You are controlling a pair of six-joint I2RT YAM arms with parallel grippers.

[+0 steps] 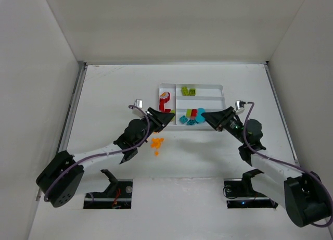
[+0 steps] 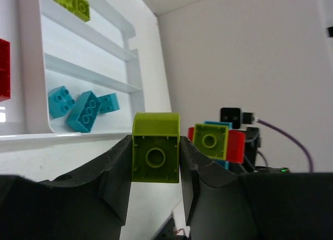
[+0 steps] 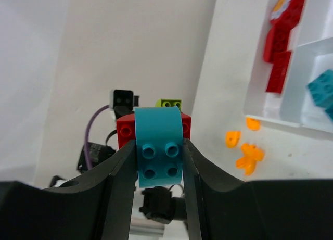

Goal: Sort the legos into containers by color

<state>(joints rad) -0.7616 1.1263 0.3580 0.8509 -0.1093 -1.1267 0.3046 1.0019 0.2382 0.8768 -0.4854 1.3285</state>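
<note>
White tray (image 1: 208,85) mid-table. Left gripper (image 1: 168,116) at tray's near-left corner, clamped on lime brick (image 2: 156,154). Right gripper (image 1: 205,115) over tray's near-right part, clamped on teal brick (image 3: 158,154), red brick (image 3: 123,131) attached behind. Orange legos (image 1: 157,143) loose beside left fingers.

Left arm (image 1: 99,155) stretched low from lower left toward frame centre, left gripper (image 1: 165,117) clamped on a lime green brick (image 2: 155,155), right arm (image 1: 265,159) reaching in from lower right, right gripper (image 1: 206,116) pinching a teal brick (image 3: 158,146), both tips pointing inward.
</note>
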